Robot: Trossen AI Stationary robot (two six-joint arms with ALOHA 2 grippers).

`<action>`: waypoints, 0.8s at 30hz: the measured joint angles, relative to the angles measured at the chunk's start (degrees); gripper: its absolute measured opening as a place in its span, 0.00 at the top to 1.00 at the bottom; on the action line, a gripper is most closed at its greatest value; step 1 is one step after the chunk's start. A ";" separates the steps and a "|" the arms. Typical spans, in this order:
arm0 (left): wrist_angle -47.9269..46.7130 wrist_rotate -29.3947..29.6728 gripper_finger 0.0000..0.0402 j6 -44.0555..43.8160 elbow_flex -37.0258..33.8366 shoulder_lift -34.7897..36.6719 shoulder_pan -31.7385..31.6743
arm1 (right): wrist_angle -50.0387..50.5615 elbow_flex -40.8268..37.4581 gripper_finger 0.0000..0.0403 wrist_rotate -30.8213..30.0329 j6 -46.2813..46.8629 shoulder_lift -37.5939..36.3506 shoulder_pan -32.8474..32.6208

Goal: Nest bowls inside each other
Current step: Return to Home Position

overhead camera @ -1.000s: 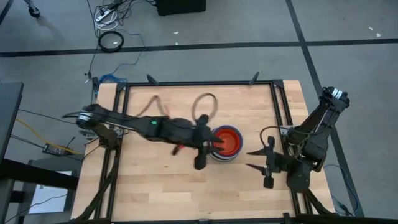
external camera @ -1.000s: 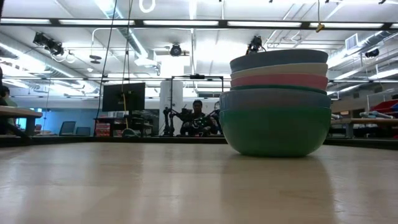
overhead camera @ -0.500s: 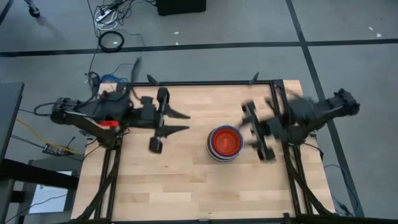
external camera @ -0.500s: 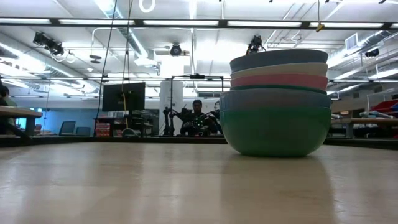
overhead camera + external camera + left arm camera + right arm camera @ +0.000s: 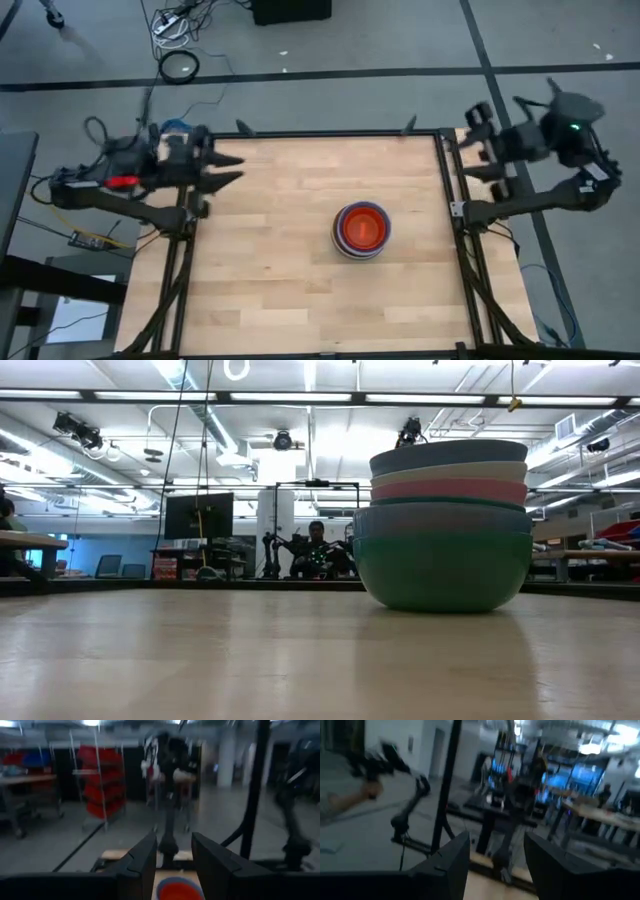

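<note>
At the middle of the bench (image 5: 290, 300), a little nearer its right edge than its left, stands the stack of bowls (image 5: 361, 229), clear of both arms.

Item 1, the stack. From the level camera it sits upright and nested. A teal bowl (image 5: 443, 575) rests on the bench top at the bottom. Above it come a light blue bowl (image 5: 443, 520), a pink rim (image 5: 449, 490), a white rim (image 5: 449, 472) and a blue rim (image 5: 447, 455) at the top. From overhead, an orange bowl (image 5: 361, 227) fills the inside of the stack (its wall is hidden in the level view by the rims around it).

Item 2, left arm. The left gripper (image 5: 226, 170) hangs over the bench's far left corner, well apart from the stack. Its arm is raised high along the left edge, with the fingers pointing in across the bench. The fingers are parted and carry nothing. The left wrist camera (image 5: 174, 865) shows the gap between them, with the orange bowl (image 5: 177, 890) far off beyond.

Item 3, right arm. The right gripper (image 5: 472, 157) sits at the bench's far right corner, over the frame rail, also well apart from the stack. Its arm is drawn up outside the right edge. The right wrist camera (image 5: 496, 865) shows its fingers spread, with nothing between them.
</note>
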State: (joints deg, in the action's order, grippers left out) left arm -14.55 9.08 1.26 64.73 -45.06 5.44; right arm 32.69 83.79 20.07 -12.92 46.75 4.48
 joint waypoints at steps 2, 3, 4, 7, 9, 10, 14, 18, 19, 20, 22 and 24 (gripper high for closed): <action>4.91 -0.01 0.67 -0.75 -7.07 5.64 0.70 | -3.01 -5.01 0.56 0.31 1.60 -4.67 -0.70; 7.54 -0.15 0.67 -1.23 -10.36 7.81 0.98 | -4.22 -8.18 0.56 0.31 2.47 -6.88 -0.92; 9.52 0.30 0.67 -1.41 -13.79 9.57 1.02 | -5.70 -11.60 0.56 0.03 3.34 -9.15 -1.06; 16.40 0.74 0.67 -1.89 -22.85 13.02 1.37 | -12.17 -22.81 0.56 -1.83 6.32 -15.88 -1.08; 21.08 0.72 0.67 -2.30 -27.88 14.30 1.48 | -17.74 -30.56 0.56 -3.09 8.23 -19.36 -1.08; 23.44 0.63 0.67 -2.53 -29.88 14.52 1.52 | -20.08 -34.33 0.56 -3.43 8.87 -20.83 -1.08; 29.24 0.06 0.67 -4.46 -36.02 13.87 1.59 | -28.04 -46.68 0.56 -3.56 10.93 -25.03 -1.10; 35.32 -0.87 0.67 -4.66 -42.20 13.46 2.64 | -31.76 -55.51 0.56 -3.88 11.84 -27.64 -1.10; 38.06 -0.82 0.67 -4.52 -43.75 13.53 2.70 | -31.86 -57.59 0.56 -4.00 11.85 -28.16 -1.10; 40.32 -0.69 0.67 -4.50 -45.43 13.71 2.83 | -32.57 -59.45 0.56 -4.05 11.98 -28.46 -1.10; 44.16 0.11 0.67 -4.60 -48.92 13.76 2.85 | -35.50 -62.29 0.56 -4.41 12.68 -29.26 -1.10; 47.38 0.75 0.67 -5.49 -52.18 13.72 2.88 | -36.87 -64.80 0.56 -4.89 13.06 -29.78 -1.10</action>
State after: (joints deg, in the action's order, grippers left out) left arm 32.83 9.83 -4.24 12.55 -31.34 8.32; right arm -4.18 18.99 15.18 0.14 16.97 3.38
